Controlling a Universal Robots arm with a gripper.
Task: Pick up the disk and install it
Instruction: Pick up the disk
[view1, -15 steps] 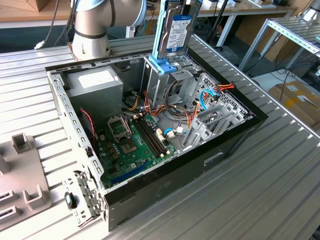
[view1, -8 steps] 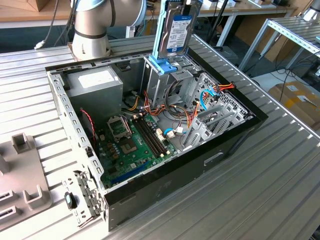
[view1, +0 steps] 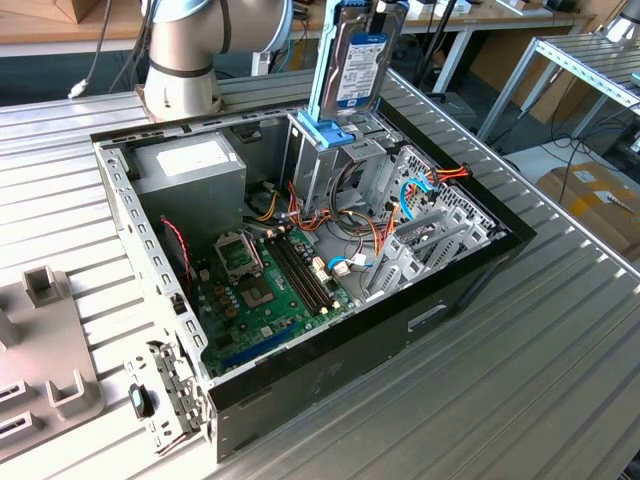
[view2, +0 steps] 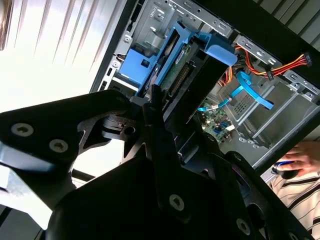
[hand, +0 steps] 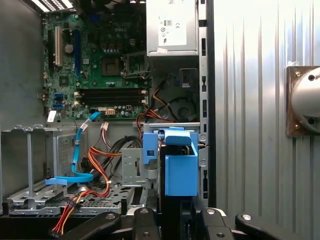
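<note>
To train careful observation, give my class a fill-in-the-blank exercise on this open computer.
The blue-framed flat metal hard disk stands ____ at the grey metal drive cage. The black tool is ____ on the disk. The open black computer case holds a ____ rectangular motherboard.
Missing words: upright; shut; green.

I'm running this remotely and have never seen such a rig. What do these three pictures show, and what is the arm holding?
The exterior view looks from off the arm at a ribbed metal table carrying an open computer case; the grey robot arm stands beyond it. Inside are a green motherboard and a grey power supply box. Both wrist views ride on the arm and look past its black pincer into the case. The pincer is shut on the disk, which stands on edge in its light-blue frame, lower end at the metal drive cage. A person's hand shows by the case in the second wrist view.
</note>
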